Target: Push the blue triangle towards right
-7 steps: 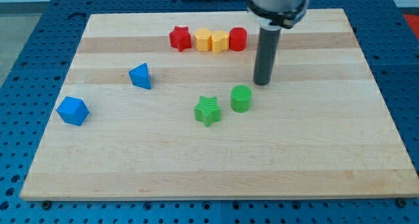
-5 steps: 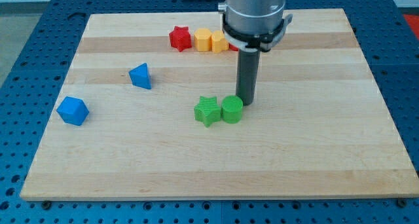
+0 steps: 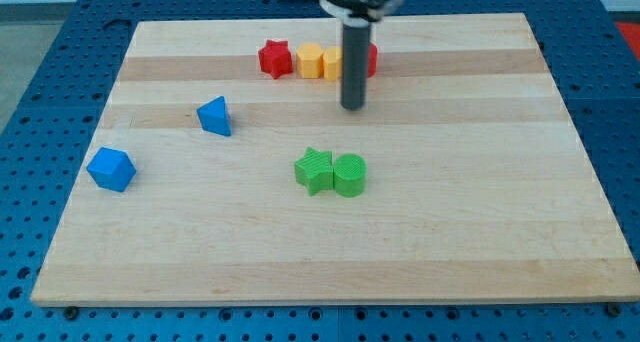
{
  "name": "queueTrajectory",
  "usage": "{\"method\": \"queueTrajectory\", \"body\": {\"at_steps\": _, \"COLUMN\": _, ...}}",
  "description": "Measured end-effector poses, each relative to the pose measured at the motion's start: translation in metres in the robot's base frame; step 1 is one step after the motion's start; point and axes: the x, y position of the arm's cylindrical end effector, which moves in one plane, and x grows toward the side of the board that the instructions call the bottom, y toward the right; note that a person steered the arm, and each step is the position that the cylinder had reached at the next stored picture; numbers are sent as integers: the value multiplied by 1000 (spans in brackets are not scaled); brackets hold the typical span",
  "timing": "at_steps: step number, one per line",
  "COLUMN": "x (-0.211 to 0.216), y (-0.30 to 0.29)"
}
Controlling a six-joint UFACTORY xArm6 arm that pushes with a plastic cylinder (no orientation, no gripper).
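The blue triangle (image 3: 214,115) lies on the wooden board (image 3: 480,212) at the view's left of centre. My tip (image 3: 353,106) is well to the triangle's right, above the green pair and just below the red and yellow row. It touches no block. A blue block (image 3: 110,169) of cube-like shape sits near the board's left edge, below and left of the triangle.
A green star (image 3: 315,170) and a green cylinder (image 3: 350,175) touch side by side at the board's middle. A red star (image 3: 274,58), two yellow blocks (image 3: 310,60) (image 3: 332,63) and a red cylinder (image 3: 370,59), partly hidden by the rod, form a row near the top.
The rod pushed the green cylinder left against the green star, then moved up and left, away from it. The blue triangle has not moved.
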Motion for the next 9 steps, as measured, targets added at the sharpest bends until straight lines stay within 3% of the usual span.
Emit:
{"method": "queueTrajectory", "body": {"at_steps": 3, "x": -16, "y": -194}}
{"method": "queueTrajectory", "body": {"at_steps": 4, "x": 1, "y": -231}}
{"method": "queueTrajectory", "body": {"at_steps": 5, "x": 29, "y": -222}}
{"method": "queueTrajectory", "body": {"at_steps": 7, "x": 86, "y": -66}}
{"method": "queueTrajectory", "body": {"at_steps": 8, "x": 89, "y": 9}}
{"method": "queueTrajectory", "body": {"at_steps": 9, "x": 86, "y": 18}}
